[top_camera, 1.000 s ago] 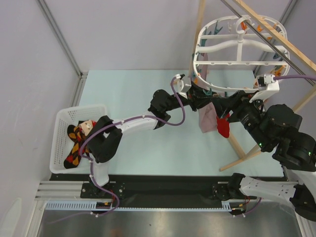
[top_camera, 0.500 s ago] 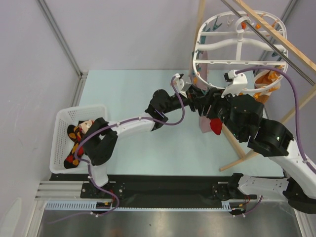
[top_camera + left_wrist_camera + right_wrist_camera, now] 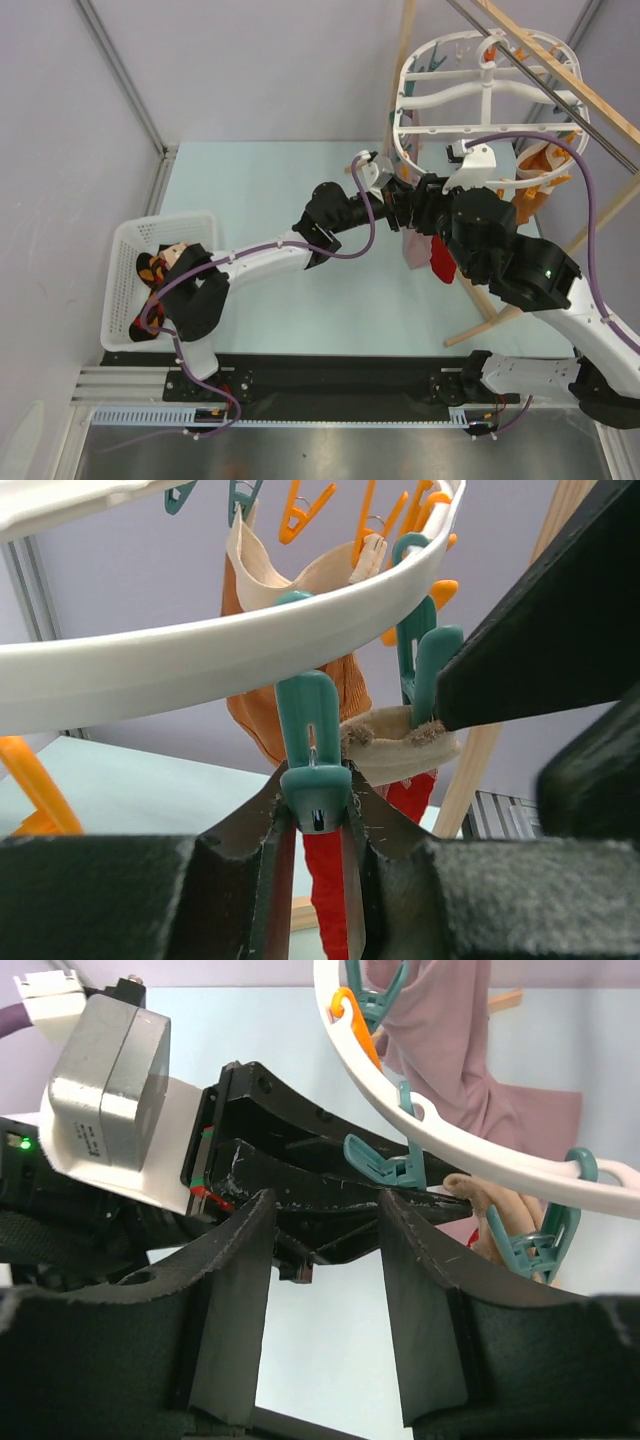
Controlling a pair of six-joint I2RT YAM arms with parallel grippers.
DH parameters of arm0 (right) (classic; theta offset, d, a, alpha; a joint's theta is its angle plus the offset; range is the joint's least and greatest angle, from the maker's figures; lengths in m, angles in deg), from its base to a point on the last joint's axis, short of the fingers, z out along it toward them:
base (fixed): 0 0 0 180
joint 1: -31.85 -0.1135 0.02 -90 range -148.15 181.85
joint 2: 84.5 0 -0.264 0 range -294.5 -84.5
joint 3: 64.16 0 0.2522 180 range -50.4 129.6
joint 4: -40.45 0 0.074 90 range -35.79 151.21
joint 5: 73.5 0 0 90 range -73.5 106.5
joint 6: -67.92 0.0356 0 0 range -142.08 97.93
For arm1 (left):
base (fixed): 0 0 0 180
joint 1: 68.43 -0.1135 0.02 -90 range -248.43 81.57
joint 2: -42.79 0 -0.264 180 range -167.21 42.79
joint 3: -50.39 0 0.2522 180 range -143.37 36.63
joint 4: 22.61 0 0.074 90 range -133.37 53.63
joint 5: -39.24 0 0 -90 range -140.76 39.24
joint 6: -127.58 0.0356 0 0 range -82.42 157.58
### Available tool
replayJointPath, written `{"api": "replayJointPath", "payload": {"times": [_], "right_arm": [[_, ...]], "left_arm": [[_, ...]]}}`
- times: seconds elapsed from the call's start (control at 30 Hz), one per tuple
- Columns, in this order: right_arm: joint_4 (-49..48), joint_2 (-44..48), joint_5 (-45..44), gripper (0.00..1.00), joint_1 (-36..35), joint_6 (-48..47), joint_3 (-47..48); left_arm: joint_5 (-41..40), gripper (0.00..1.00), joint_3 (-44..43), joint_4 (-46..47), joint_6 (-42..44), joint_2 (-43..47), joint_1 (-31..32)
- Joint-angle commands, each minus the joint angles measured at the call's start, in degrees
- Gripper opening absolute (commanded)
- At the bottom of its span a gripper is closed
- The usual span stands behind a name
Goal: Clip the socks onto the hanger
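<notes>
Left wrist: curved white plastic hanger (image 3: 200,660)

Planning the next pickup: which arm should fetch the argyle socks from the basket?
Left, likely: the basket holding the socks sits by its base, though the left claw must first release the teal clip.

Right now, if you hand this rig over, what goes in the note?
Left claw: shut on a teal clip under the hanger rim, squeezing its handles.
Right claw: open, empty, facing the left one.
Socks: in the white basket near the left arm's base, far from both claws.
Done: no argyle sock clipped yet.
Left: fetch the socks, clip both to the ring.
</notes>
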Motion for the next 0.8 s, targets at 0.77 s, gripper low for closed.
{"api": "replayJointPath", "payload": {"times": [0.77], "right_arm": [[-3.0,-2.7,7.7,0.55,10.5,-6.4,-1.1]], "left_arm": [[1.2,0.0,-0.7,1.1,1.7,3.8,1.2]]}}
